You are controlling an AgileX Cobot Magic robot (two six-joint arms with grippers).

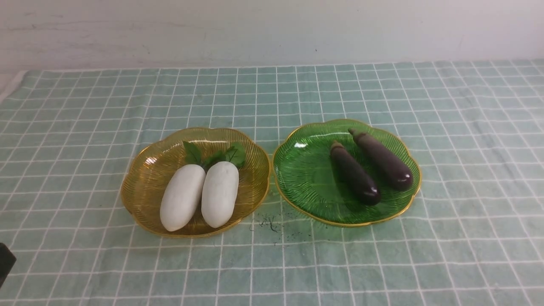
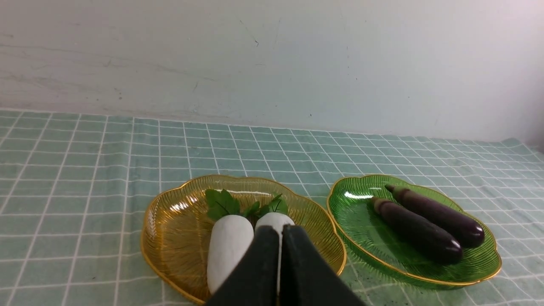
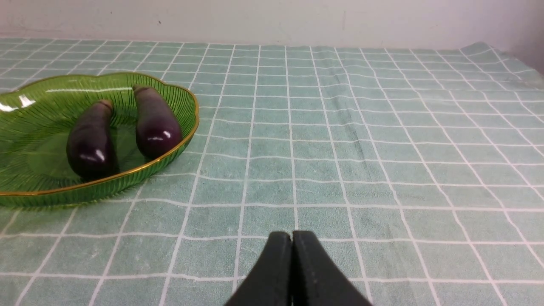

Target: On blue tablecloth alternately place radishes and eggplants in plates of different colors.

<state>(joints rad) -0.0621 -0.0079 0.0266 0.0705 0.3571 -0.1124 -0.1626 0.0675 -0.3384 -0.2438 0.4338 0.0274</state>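
Note:
Two white radishes (image 1: 182, 197) (image 1: 220, 193) lie side by side in the amber-yellow plate (image 1: 144, 178). Two dark purple eggplants (image 1: 355, 173) (image 1: 382, 159) lie in the green plate (image 1: 306, 170). Both plates stand on the blue tablecloth (image 1: 467, 148). My left gripper (image 2: 280, 231) is shut and empty, held back in front of the yellow plate (image 2: 178, 238) and its radishes (image 2: 227, 248). My right gripper (image 3: 292, 236) is shut and empty over bare cloth, to the right of the green plate (image 3: 38, 187) with the eggplants (image 3: 155, 123). In the front view only a dark corner of the left arm (image 1: 5, 261) shows.
A pale wall (image 1: 272, 29) rises behind the table's far edge. Small dark specks (image 1: 270, 223) lie on the cloth between the plates at the front. The cloth's left edge (image 1: 10, 87) shows at the far left.

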